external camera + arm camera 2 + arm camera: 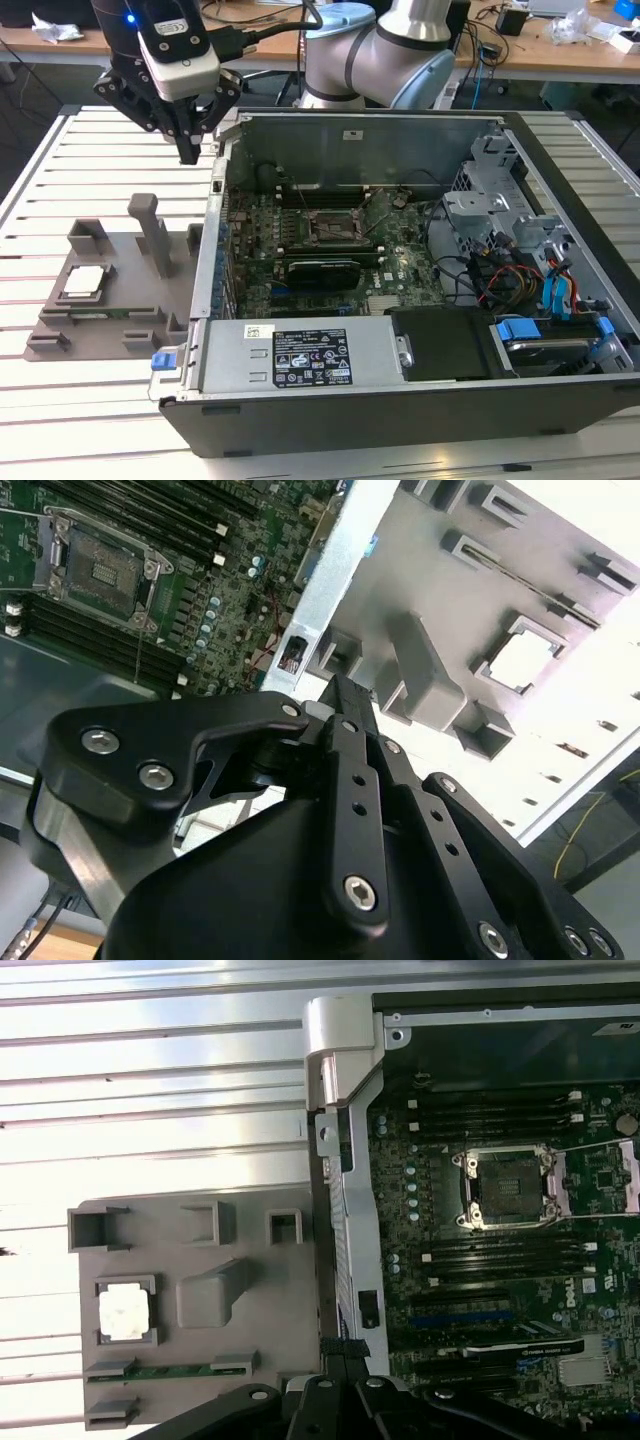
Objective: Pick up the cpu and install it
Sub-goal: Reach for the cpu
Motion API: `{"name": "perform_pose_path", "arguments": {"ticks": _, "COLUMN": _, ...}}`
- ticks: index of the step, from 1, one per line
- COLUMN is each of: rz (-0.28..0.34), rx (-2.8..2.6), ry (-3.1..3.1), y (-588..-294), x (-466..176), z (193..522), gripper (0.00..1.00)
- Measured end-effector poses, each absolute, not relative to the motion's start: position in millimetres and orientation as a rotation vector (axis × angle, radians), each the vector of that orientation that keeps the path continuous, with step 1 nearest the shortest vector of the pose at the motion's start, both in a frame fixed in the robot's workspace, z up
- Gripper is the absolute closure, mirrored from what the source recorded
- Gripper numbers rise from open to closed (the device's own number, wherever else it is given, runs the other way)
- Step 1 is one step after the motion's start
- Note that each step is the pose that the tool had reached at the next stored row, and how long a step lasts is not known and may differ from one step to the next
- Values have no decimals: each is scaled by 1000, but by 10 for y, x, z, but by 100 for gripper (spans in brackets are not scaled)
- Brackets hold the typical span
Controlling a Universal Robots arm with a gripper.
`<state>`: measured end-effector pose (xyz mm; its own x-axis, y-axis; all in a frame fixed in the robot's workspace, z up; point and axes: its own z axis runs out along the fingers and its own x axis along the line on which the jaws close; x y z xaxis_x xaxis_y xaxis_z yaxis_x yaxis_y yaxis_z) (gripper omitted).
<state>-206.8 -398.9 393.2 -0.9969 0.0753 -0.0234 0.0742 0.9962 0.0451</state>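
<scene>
Exterior view: cpu, fixture beside case

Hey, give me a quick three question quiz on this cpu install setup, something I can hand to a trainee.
1. True or false: the cpu lies in the grey fixture, outside the computer case.
2. The gripper hangs: A) inside the case; B) over the table, outside the case; C) touching the cpu.
3. Fill in: the motherboard socket holds ___ chip.
Key: 1 true; 2 B; 3 no.
</scene>
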Motion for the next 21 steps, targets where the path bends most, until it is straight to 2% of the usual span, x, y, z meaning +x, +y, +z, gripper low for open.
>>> {"name": "perform_pose_path", "arguments": {"ticks": 21, "rz": 69, "rx": 117, "ry": 3114, "y": -3989, "x": -2289, "z": 3930, "gripper": 89}}
